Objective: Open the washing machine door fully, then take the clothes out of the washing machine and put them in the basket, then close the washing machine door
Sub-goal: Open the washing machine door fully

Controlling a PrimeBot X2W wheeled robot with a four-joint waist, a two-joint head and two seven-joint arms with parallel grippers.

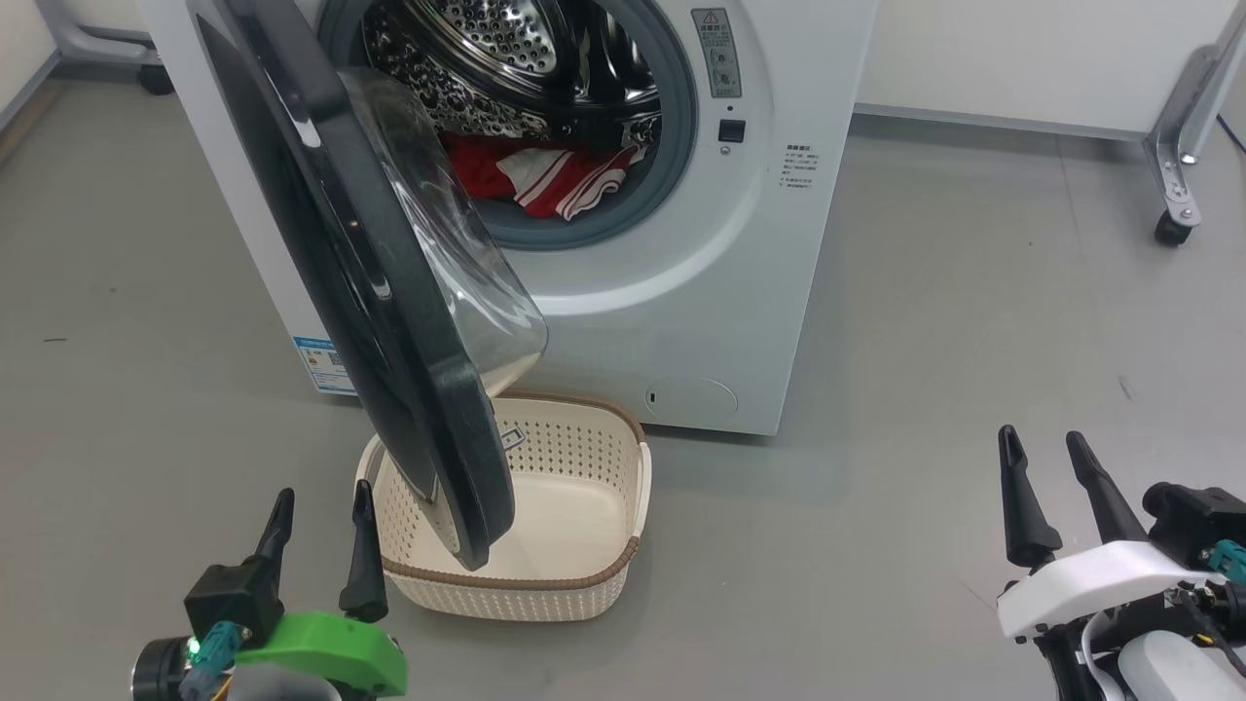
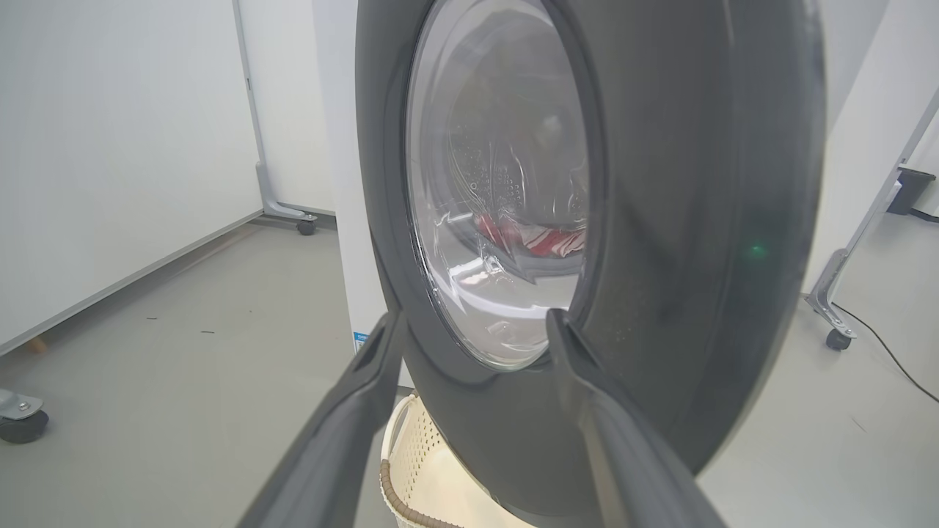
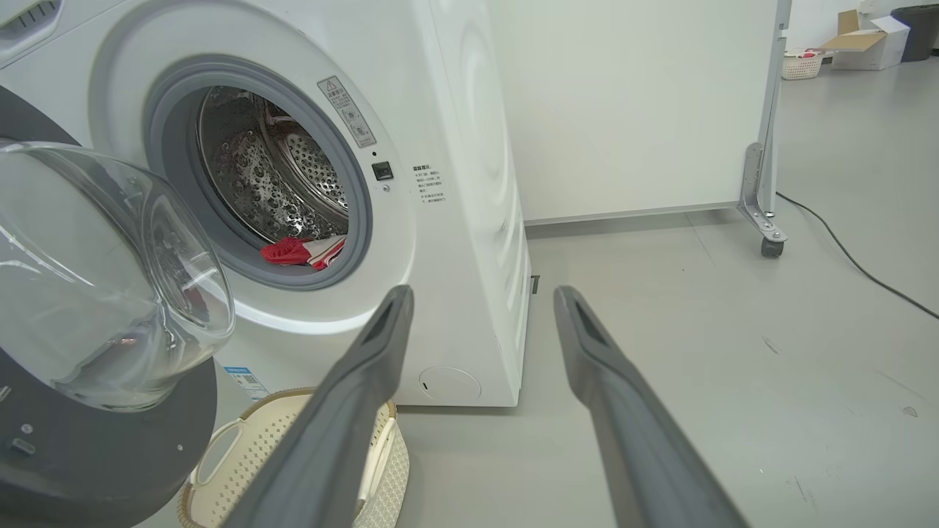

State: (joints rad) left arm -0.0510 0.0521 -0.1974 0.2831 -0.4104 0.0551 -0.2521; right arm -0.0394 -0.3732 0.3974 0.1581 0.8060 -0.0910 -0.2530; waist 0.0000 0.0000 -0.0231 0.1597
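Nearest to you are the two claws. Your left claw (image 1: 323, 495) is open with nothing between its fingers. The washing machine door (image 1: 389, 321) stands directly ahead of it, with the black outer face toward the fingertips. Your right claw (image 1: 1041, 438) is also open and empty. It has bare floor (image 1: 973, 292) ahead of it, and the washing machine (image 1: 740, 292) is ahead and to its left, well apart.

The door is open only part of the way. Its lower edge hangs over the basket (image 1: 526, 594), which sits just ahead and to the right of the left claw. I cannot tell if the door touches the basket. The clothes (image 1: 555, 175) lie beyond the door, at the front lip of the drum (image 1: 506, 39) and against the grey gasket (image 1: 584, 234).

In my judgement, these are the risks:
- If you push forward with the left claw, you press the outer face and the door swings toward shut, not open.
- If you swing the door wider, its edge may drag or tip the basket.
- If you reach for the clothes now, the arm may strike the bulging glass, and a dropped garment may land on the door and not in the basket.
- The two garments look tangled, so one may catch on the gasket.
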